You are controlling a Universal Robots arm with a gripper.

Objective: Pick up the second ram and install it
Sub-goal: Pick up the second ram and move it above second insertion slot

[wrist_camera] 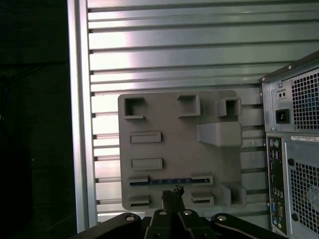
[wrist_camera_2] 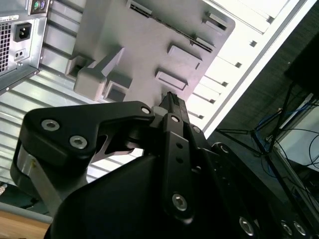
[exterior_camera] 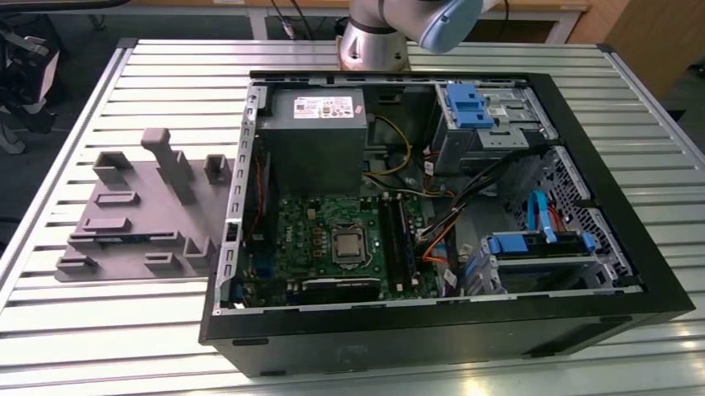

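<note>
Wide slatted table (exterior_camera: 88, 330), and on it the big open case (exterior_camera: 441, 330), lying on its side with the motherboard (exterior_camera: 319, 219) facing up. On the exterior view's left of the case sits the grey fixture (wrist_camera: 179, 159), studded with little holders.

Now the gripper (wrist_camera: 172, 191): in both wrist views it hangs above the fixture, well clear of it. The 2 fingers are pressed together and there is nothing between them. Empty hand, folks.

And there's the ram (wrist_camera: 164, 180), a thin dark-blue strip standing on edge in the fixture, bridged between 2 end holders. In the first wrist view the fingertips line up just over its middle. It's parked and untouched, so the pick has not happened.

Where could this go sour? My read:
- With the fingers shut like this, a descent would land them on the ram's top edge instead of around it. That could push it down or knock it askew.
- The stick is thin and only its ends are supported. A grip off centre could tilt it and jam it in the holders.
- The slots (exterior_camera: 394, 239) sit in a tight lane beside the processor socket, with cables close by. A tilted stick would likely miss the slot or seat at 1 end only.
</note>
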